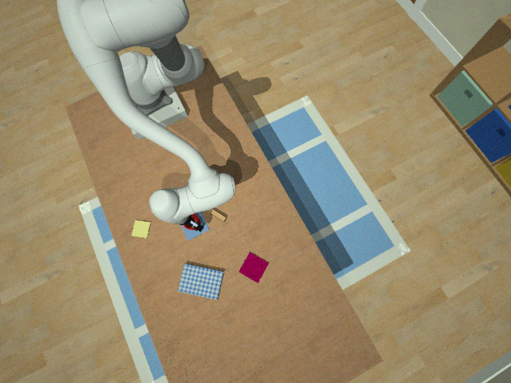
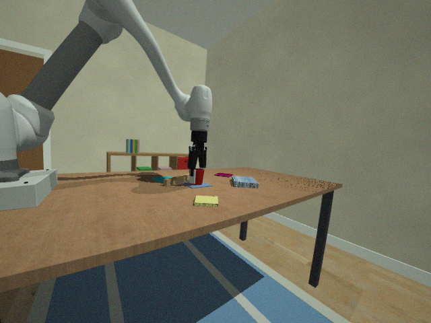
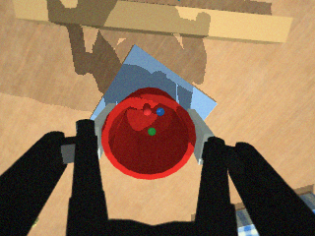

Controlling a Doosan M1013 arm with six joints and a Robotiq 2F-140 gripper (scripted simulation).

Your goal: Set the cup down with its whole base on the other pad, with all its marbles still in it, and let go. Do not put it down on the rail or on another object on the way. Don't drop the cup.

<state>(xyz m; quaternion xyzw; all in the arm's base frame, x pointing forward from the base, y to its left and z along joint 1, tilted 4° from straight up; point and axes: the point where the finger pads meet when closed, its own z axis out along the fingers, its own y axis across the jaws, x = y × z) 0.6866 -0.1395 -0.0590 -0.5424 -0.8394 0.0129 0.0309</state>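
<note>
The red cup (image 3: 148, 133) stands upright on the light blue pad (image 3: 153, 84), with three marbles (red, blue, green) inside. It also shows in the exterior view (image 2: 199, 176) and from above (image 1: 192, 223). My gripper (image 3: 151, 117) hangs straight down over the cup, one finger on each side of it. The finger pads are very near the cup's sides, and the fingers are open. The other pad, plain magenta, lies flat on the table farther out from the robot base; it is also seen in the exterior view (image 2: 223, 174).
A low wooden rail (image 1: 219, 214) lies right beside the blue pad, also in the wrist view (image 3: 162, 20). A blue checked block (image 1: 200, 281) sits beside the magenta pad, and a yellow block (image 1: 140, 228) lies to the other side. Shelves stand off the table.
</note>
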